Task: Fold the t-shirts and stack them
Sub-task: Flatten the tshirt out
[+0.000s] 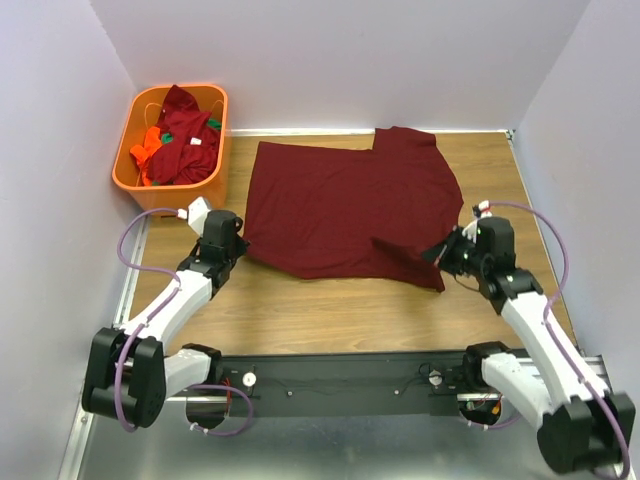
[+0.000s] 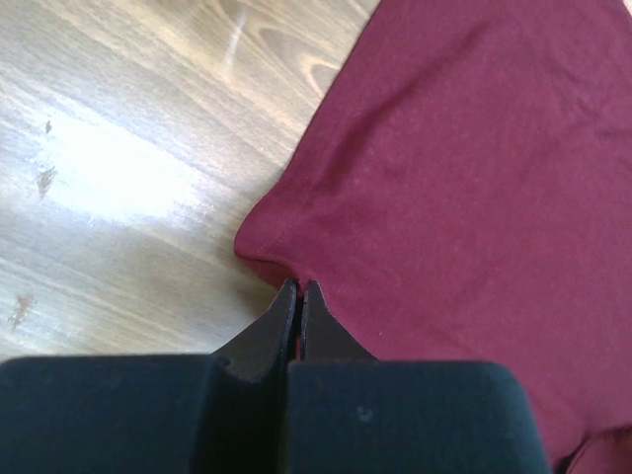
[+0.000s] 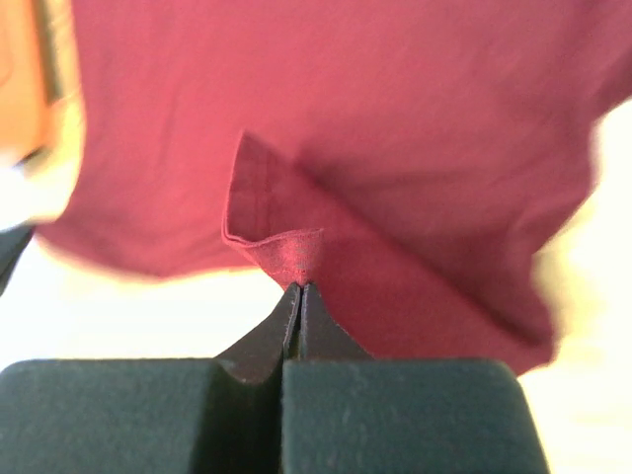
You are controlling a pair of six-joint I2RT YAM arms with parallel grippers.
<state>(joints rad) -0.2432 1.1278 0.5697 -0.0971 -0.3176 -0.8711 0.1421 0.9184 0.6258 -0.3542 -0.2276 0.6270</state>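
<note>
A maroon t-shirt (image 1: 340,205) lies spread across the middle of the wooden tabletop (image 1: 330,310). The left claw (image 2: 299,288) is pinched closed on its near left corner hem. The right claw (image 3: 299,288) is closed on the near right edge, holding up a small fold. More shirts (image 1: 185,140) are heaped in the orange basket (image 1: 125,150) at the far left.

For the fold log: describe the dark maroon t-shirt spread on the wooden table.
The dark maroon cloth t-shirt lies mostly flat on the wooden table, a sleeve-like flap at its far edge. The left gripper pinches its near-left corner; the right gripper pinches its near-right edge, lifted and folded inward.
</note>
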